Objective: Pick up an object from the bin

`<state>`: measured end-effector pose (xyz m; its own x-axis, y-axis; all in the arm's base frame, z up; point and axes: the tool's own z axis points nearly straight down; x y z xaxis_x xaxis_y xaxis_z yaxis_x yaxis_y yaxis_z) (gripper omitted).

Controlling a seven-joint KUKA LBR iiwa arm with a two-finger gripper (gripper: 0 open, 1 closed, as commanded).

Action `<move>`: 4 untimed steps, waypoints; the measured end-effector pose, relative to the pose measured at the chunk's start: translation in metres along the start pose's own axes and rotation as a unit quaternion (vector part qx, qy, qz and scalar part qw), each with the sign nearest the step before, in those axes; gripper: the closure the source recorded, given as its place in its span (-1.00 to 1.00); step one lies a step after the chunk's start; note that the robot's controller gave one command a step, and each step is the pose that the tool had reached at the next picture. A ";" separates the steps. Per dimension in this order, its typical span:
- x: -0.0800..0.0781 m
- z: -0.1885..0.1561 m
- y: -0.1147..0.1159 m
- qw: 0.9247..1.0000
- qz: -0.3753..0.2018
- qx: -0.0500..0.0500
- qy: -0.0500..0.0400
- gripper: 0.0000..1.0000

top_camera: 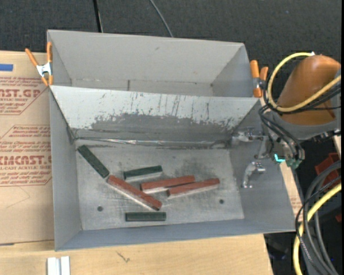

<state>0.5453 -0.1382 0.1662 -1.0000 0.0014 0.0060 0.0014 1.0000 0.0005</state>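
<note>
My gripper (245, 159) hangs at the bin's right side, close to the right wall, above the floor. Its two fingers stand apart, open, with nothing between them. The nearest loose thing is a red-brown flat bar (193, 187) lying to the gripper's left on the bin floor. A second red-brown bar (167, 183) lies beside that one, and a third (133, 192) slants down from the left and meets them. The gripper touches none of them.
A dark green bar (142, 172) lies just above the red ones, another (145, 216) near the front wall, and a third (93, 160) slants at the far left. The arm with its orange cover and cables stands outside the bin's right wall.
</note>
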 end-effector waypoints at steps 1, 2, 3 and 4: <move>-0.002 -0.005 0.001 1.000 -0.001 0.001 -0.004 -1.00; 0.039 0.093 0.042 1.000 -0.020 0.000 0.000 1.00; 0.039 0.093 0.042 1.000 -0.020 0.000 -0.001 1.00; 0.045 -0.071 0.030 1.000 -0.014 0.001 -0.003 1.00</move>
